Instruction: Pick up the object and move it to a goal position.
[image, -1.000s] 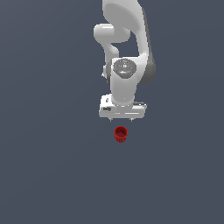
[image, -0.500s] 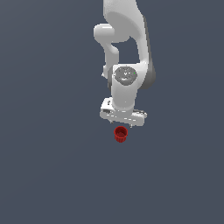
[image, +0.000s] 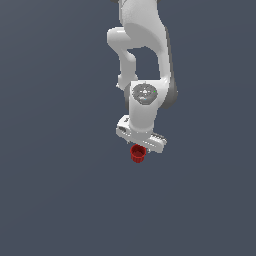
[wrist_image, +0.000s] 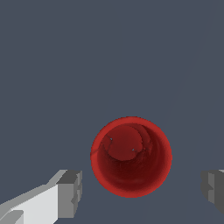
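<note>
In the wrist view, the two grey fingertip pads (wrist_image: 70, 194) of the gripper (wrist_image: 142, 192) are seen spread wide apart, one at each side of the frame, with nothing clamped between them. The red cup (wrist_image: 131, 156) is seen from above, mouth up, so that its hollow interior and inner base are visible. The cup is positioned in the space between the two fingers but slightly forward of the line joining the pads. A clear gap is seen between the cup rim and each pad; no contact is shown. The cup rests upright on the flat dark grey surface (wrist_image: 109, 52).

In the exterior view, the gripper (image: 142, 141) is pointed downward and tilted slightly, directly above the red cup (image: 138, 153). The upper edge of the cup is partly covered by the white gripper body, and the fingertips can be made out separately. Behind and above the gripper, the white arm (image: 144, 60) is seen rising out of frame.
</note>
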